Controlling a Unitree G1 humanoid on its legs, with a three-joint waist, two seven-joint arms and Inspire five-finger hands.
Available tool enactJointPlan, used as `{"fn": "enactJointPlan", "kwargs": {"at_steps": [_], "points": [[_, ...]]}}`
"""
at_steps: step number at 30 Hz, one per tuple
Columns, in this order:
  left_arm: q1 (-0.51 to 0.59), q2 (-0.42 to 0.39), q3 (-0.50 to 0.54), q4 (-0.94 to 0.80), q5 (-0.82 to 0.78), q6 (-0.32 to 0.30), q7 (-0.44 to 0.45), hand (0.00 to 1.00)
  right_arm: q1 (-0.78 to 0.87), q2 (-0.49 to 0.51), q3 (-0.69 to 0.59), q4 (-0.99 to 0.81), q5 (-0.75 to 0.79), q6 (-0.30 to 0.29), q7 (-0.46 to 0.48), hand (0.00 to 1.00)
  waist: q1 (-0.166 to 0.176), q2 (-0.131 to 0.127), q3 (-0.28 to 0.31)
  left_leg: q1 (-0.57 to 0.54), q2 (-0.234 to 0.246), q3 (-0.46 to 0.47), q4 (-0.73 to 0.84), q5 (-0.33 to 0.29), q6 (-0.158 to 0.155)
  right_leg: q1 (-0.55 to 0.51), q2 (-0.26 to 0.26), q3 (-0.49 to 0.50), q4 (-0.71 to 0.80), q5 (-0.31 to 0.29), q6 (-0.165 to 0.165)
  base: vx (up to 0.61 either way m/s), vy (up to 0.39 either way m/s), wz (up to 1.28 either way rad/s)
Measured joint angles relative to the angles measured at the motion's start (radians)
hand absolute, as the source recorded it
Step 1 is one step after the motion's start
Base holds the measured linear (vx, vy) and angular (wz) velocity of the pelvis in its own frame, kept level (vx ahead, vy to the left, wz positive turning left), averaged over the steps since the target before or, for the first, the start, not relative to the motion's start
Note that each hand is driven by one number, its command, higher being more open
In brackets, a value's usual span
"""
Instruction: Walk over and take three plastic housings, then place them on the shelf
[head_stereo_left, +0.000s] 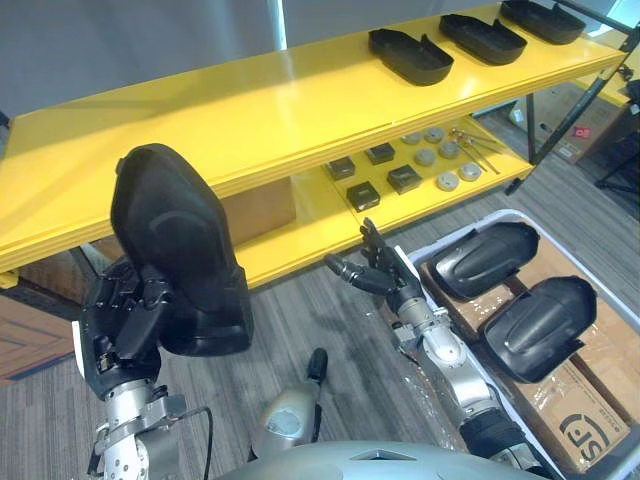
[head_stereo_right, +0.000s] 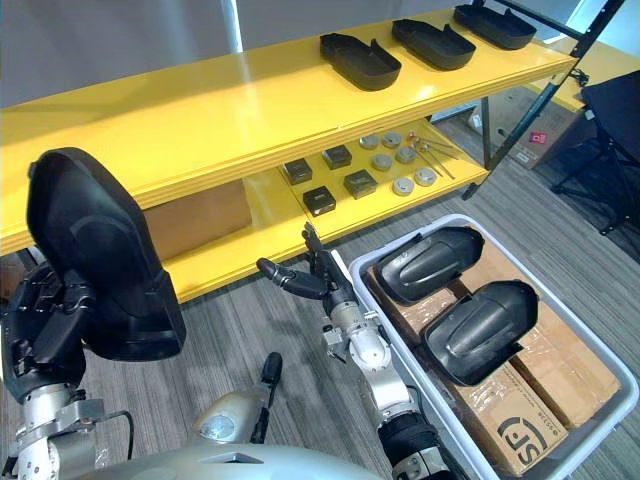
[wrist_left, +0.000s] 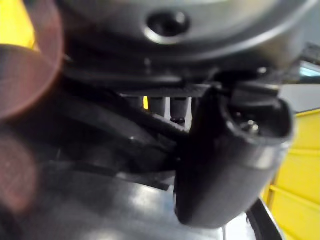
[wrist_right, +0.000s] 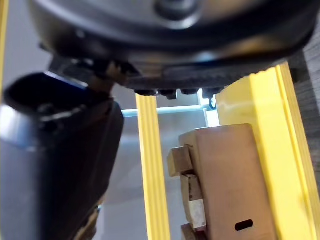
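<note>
My left hand (head_stereo_left: 120, 335) is shut on a black plastic housing (head_stereo_left: 175, 240), holding it upright in front of the near left part of the yellow shelf's top board (head_stereo_left: 250, 110). Three more black housings (head_stereo_left: 410, 55) lie in a row at the far right of that board. Two housings (head_stereo_right: 430, 262) (head_stereo_right: 480, 330) rest on cardboard boxes in a grey bin (head_stereo_right: 437, 219) at the right. My right hand (head_stereo_right: 315, 275) is open and holds nothing. It hangs over the floor between the shelf and the bin.
The lower yellow shelf board (head_stereo_right: 270, 235) carries small dark blocks (head_stereo_right: 340, 170) and round metal parts (head_stereo_right: 400, 165). A cardboard box (head_stereo_right: 195, 215) sits under the top board at the left. A dark strut (head_stereo_left: 575, 110) slants down at the shelf's right end. Grey carpet lies in front.
</note>
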Motion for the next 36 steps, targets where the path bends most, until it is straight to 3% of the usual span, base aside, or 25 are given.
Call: {"fn": "enactJointPlan", "kwargs": {"at_steps": [2,4,6,7,8,9,10,13,17,18,19,21,22,23,25,26,27,28,29,31,33,35,36], "points": [[-0.023,0.025,-0.026,-0.010,0.009,0.014,-0.005,0.00,0.000,-0.001,0.000,0.000,0.000,-0.019,-0.003,1.00,-0.016,0.000,0.000,-0.004,-0.018,-0.044,0.000,-0.001,0.002,-0.003,-0.006,0.021,0.046,-0.035,-0.012,-0.05,-0.029,0.62],[-0.064,0.059,-0.049,-0.030,0.026,0.035,-0.027,0.00,0.002,-0.003,0.000,-0.001,0.000,-0.034,-0.025,1.00,-0.050,0.000,0.001,-0.015,-0.047,-0.124,-0.001,-0.002,0.000,-0.025,-0.003,0.121,0.129,-0.073,-0.043,-0.07,-0.049,1.22],[-0.098,0.098,-0.075,-0.033,0.036,0.037,-0.051,0.00,0.004,-0.015,0.000,-0.002,0.001,-0.041,-0.045,1.00,-0.051,0.005,0.005,-0.027,-0.062,-0.177,0.000,-0.030,-0.031,-0.035,0.014,0.161,0.170,-0.087,-0.066,-0.05,-0.066,1.04],[-0.104,0.108,-0.081,-0.033,0.037,0.038,-0.053,0.00,0.004,-0.016,0.001,-0.002,0.000,-0.042,-0.046,1.00,-0.048,-0.002,0.007,-0.034,-0.069,-0.173,0.001,-0.067,-0.046,-0.031,0.014,0.157,0.157,-0.088,-0.068,-0.02,-0.032,0.72],[-0.122,0.126,-0.081,-0.036,0.036,0.038,-0.056,0.00,0.003,-0.003,0.000,-0.007,0.000,-0.047,-0.046,1.00,-0.047,-0.054,0.021,-0.073,-0.089,-0.136,0.046,-0.119,-0.037,-0.026,-0.017,0.150,0.112,-0.108,-0.094,0.02,-0.036,0.63],[-0.132,0.130,-0.073,-0.037,0.035,0.038,-0.060,0.00,-0.009,-0.008,0.000,-0.022,0.000,-0.053,-0.040,1.00,-0.039,-0.046,0.046,-0.145,-0.108,-0.104,0.275,-0.116,0.022,-0.015,-0.015,0.141,0.084,-0.129,-0.041,0.02,-0.043,0.65],[-0.124,0.132,-0.068,-0.034,0.034,0.043,-0.060,0.00,-0.011,-0.017,0.000,-0.031,-0.003,-0.053,-0.039,1.00,-0.047,-0.018,0.062,-0.143,-0.090,-0.116,0.288,-0.148,-0.009,-0.013,0.013,0.147,0.097,-0.132,-0.038,-0.01,-0.063,0.49],[-0.098,0.124,-0.067,-0.033,0.021,0.056,-0.052,0.00,-0.012,-0.018,0.008,-0.031,-0.002,-0.054,-0.035,1.00,-0.045,-0.012,0.067,-0.107,-0.088,-0.144,0.164,-0.073,0.000,-0.034,0.023,0.153,0.101,-0.122,-0.033,-0.09,-0.037,0.26],[-0.077,0.107,-0.067,-0.033,0.021,0.056,-0.037,0.00,-0.019,-0.023,0.002,-0.032,0.001,-0.056,-0.046,1.00,-0.026,0.006,0.082,-0.088,-0.084,-0.134,0.151,-0.077,-0.020,-0.031,0.027,0.162,0.115,-0.131,-0.049,-0.09,0.009,-0.02],[-0.095,0.102,-0.066,-0.030,0.021,0.056,-0.035,0.00,-0.020,-0.011,-0.006,-0.032,0.004,-0.059,-0.057,1.00,-0.026,-0.015,0.114,-0.105,-0.084,-0.093,0.246,-0.160,0.000,-0.015,-0.006,0.153,0.110,-0.137,-0.059,-0.05,0.044,-0.05],[-0.093,0.100,-0.059,-0.033,0.020,0.053,-0.035,0.00,-0.019,-0.009,-0.002,-0.032,0.006,-0.059,-0.060,1.00,-0.015,-0.017,0.130,-0.123,-0.083,-0.080,0.400,-0.207,0.028,-0.004,-0.012,0.161,0.119,-0.138,-0.060,-0.02,0.048,-0.08],[-0.090,0.099,-0.038,-0.032,0.020,0.056,-0.037,0.00,-0.018,0.002,0.000,-0.031,0.006,-0.060,-0.064,1.00,-0.019,-0.016,0.145,-0.129,-0.082,-0.066,0.512,-0.322,0.016,0.014,-0.020,0.163,0.155,-0.159,-0.068,0.02,0.052,-0.06],[-0.090,0.098,-0.034,-0.031,0.020,0.058,-0.036,0.00,-0.016,0.006,0.000,-0.030,0.005,-0.060,-0.070,1.00,-0.019,-0.020,0.147,-0.128,-0.085,-0.062,0.525,-0.339,0.019,0.015,-0.027,0.166,0.168,-0.163,-0.074,0.05,0.096,-0.03],[-0.091,0.091,-0.027,-0.030,0.021,0.062,-0.033,0.00,-0.015,0.013,-0.003,-0.030,-0.002,-0.061,-0.083,1.00,-0.019,-0.023,0.148,-0.126,-0.084,-0.060,0.541,-0.361,0.031,0.002,-0.046,0.179,0.238,-0.154,-0.075,0.11,0.141,-0.03],[-0.099,0.089,-0.020,-0.030,0.040,0.073,-0.016,0.00,-0.014,0.025,-0.011,-0.030,-0.003,-0.069,-0.099,1.00,-0.023,-0.020,0.148,-0.120,-0.088,-0.059,0.546,-0.374,0.048,-0.086,-0.092,0.231,0.417,-0.115,-0.135,0.11,0.206,-0.04],[-0.102,0.091,-0.004,-0.030,0.041,0.075,-0.010,0.00,-0.015,0.033,-0.014,-0.030,-0.004,-0.082,-0.100,1.00,-0.024,-0.024,0.146,-0.097,-0.089,-0.053,0.514,-0.378,0.051,-0.162,-0.116,0.284,0.549,-0.038,-0.184,0.08,0.206,-0.16],[-0.102,0.091,0.007,-0.030,0.042,0.076,0.001,0.00,-0.016,0.039,-0.015,-0.030,-0.012,-0.091,-0.103,1.00,-0.025,-0.025,0.145,-0.075,-0.091,-0.053,0.477,-0.376,0.053,-0.203,-0.124,0.323,0.605,0.030,-0.199,0.09,0.160,-0.15],[-0.102,0.091,0.014,-0.030,0.042,0.076,0.009,0.00,-0.016,0.042,-0.017,-0.030,-0.020,-0.097,-0.104,1.00,-0.027,-0.025,0.145,-0.055,-0.094,-0.060,0.446,-0.374,0.056,-0.229,-0.124,0.354,0.638,0.084,-0.197,0.15,0.173,0.03],[-0.112,0.092,0.031,-0.033,0.041,0.075,0.043,0.00,-0.020,0.048,-0.022,-0.032,-0.040,-0.112,-0.107,1.00,-0.044,-0.020,0.144,-0.004,-0.096,-0.097,0.358,-0.346,0.088,-0.299,-0.090,0.415,0.681,0.039,-0.160,0.14,0.127,0.14],[-0.135,0.093,0.036,-0.033,0.036,0.075,0.061,0.00,-0.020,0.043,-0.027,-0.040,-0.042,-0.115,-0.107,1.00,-0.054,-0.013,0.143,0.024,-0.096,-0.125,0.310,-0.323,0.089,-0.349,-0.048,0.424,0.629,-0.020,-0.140,0.10,0.079,0.21],[-0.162,0.090,0.030,-0.033,0.036,0.076,0.071,0.00,-0.021,0.030,-0.050,-0.049,-0.042,-0.114,-0.098,1.00,-0.052,-0.006,0.143,0.056,-0.097,-0.146,0.262,-0.296,0.086,-0.414,0.009,0.436,0.513,-0.034,-0.143,0.10,0.053,0.18],[-0.179,0.088,0.011,-0.032,0.034,0.076,0.079,0.00,-0.023,0.017,-0.095,-0.065,-0.040,-0.114,-0.089,1.00,-0.060,0.005,0.145,0.081,-0.101,-0.170,0.215,-0.284,0.083,-0.497,0.076,0.489,0.370,-0.007,-0.112,0.12,0.016,0.35],[-0.180,0.087,-0.007,-0.030,0.035,0.075,0.078,0.00,-0.018,0.008,-0.125,-0.081,-0.039,-0.114,-0.088,1.00,-0.083,0.008,0.144,0.094,-0.110,-0.198,0.192,-0.284,0.083,-0.546,0.107,0.544,0.268,0.049,-0.083,0.17,-0.036,0.73]]}}
